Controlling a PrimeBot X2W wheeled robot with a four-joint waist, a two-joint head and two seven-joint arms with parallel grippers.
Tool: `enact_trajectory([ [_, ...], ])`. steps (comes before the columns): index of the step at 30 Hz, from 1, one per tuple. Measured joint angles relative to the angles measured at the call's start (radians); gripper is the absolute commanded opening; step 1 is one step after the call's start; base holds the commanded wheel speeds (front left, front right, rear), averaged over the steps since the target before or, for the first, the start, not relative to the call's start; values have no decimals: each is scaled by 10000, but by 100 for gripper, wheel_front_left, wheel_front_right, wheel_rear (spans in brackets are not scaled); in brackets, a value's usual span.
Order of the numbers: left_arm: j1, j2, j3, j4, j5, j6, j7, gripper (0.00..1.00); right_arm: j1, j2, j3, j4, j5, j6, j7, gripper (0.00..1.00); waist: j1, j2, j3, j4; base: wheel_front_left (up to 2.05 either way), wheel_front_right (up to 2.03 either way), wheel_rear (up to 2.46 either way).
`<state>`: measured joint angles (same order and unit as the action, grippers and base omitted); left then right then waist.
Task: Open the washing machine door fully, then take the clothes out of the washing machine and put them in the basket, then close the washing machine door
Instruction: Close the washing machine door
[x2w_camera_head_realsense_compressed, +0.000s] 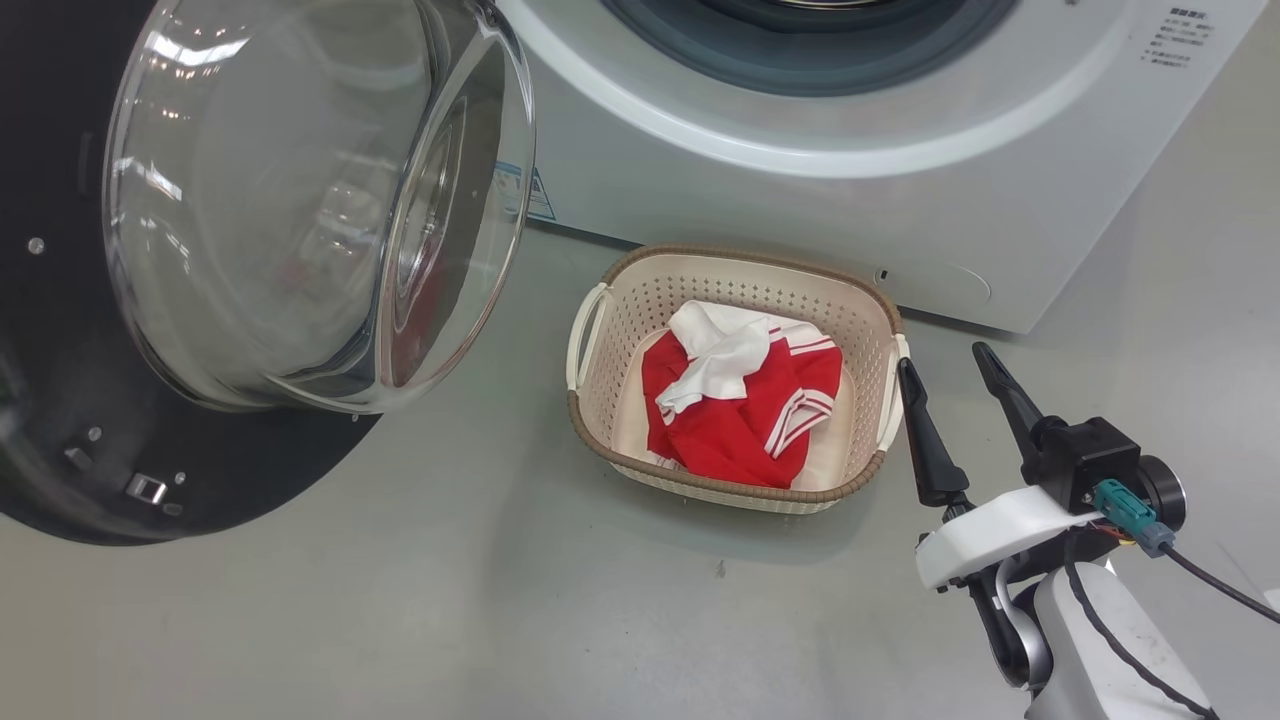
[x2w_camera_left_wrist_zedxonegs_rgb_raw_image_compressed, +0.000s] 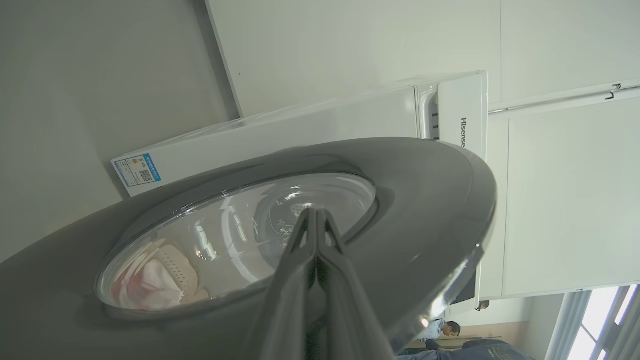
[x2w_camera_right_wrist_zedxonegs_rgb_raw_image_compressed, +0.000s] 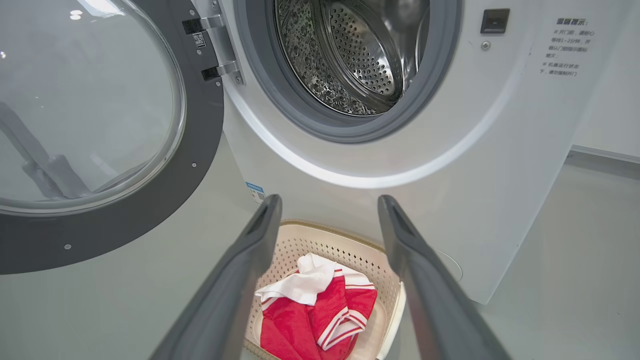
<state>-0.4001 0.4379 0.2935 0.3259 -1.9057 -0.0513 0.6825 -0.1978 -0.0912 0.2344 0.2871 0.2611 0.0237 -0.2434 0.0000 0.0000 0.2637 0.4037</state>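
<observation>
The washing machine door (x2w_camera_head_realsense_compressed: 230, 260) stands swung open at the left, its clear glass bowl bulging toward me. The white washing machine (x2w_camera_head_realsense_compressed: 820, 190) shows a bare steel drum (x2w_camera_right_wrist_zedxonegs_rgb_raw_image_compressed: 350, 55) inside its grey ring. Red and white clothes (x2w_camera_head_realsense_compressed: 745, 395) lie bunched in the cream basket (x2w_camera_head_realsense_compressed: 600, 420) on the floor before the machine. My right gripper (x2w_camera_head_realsense_compressed: 950, 360) hovers open just right of the basket's rim, with nothing between its fingers. My left gripper (x2w_camera_left_wrist_zedxonegs_rgb_raw_image_compressed: 316, 212) is shut, empty, its tips close against the outer face of the door (x2w_camera_left_wrist_zedxonegs_rgb_raw_image_compressed: 425, 200); the clothes (x2w_camera_right_wrist_zedxonegs_rgb_raw_image_compressed: 320, 315) also show below the right fingers.
Grey floor (x2w_camera_head_realsense_compressed: 450, 610) spreads around the basket and under the door. A white wall with panels (x2w_camera_left_wrist_zedxonegs_rgb_raw_image_compressed: 550, 200) rises behind the machine. A person (x2w_camera_left_wrist_zedxonegs_rgb_raw_image_compressed: 450, 330) sits far off by a window. A cable (x2w_camera_head_realsense_compressed: 1210, 585) trails from my right wrist.
</observation>
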Motion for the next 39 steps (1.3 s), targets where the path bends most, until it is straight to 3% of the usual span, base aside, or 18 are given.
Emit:
enact_trajectory([
  [13, 601, -42, -82, -1158, -570, -466, 1267, 0, -44, 13, -75, 50, 13, -10, -12, 100, 0, 0, -107, -391, 0, 0, 0],
  [23, 1119, -100, -487, -2334, -573, -585, 2015, 0, -44, 130, -10, 140, 27, 2, -31, 100, 0, 0, -382, -797, 0, 0, 0],
  [39, 1798, -466, -1049, -3781, -798, -598, 2844, 0, -45, 282, 207, 140, 301, 2, -42, 100, 0, 0, -520, -2146, 0, 0, 0],
])
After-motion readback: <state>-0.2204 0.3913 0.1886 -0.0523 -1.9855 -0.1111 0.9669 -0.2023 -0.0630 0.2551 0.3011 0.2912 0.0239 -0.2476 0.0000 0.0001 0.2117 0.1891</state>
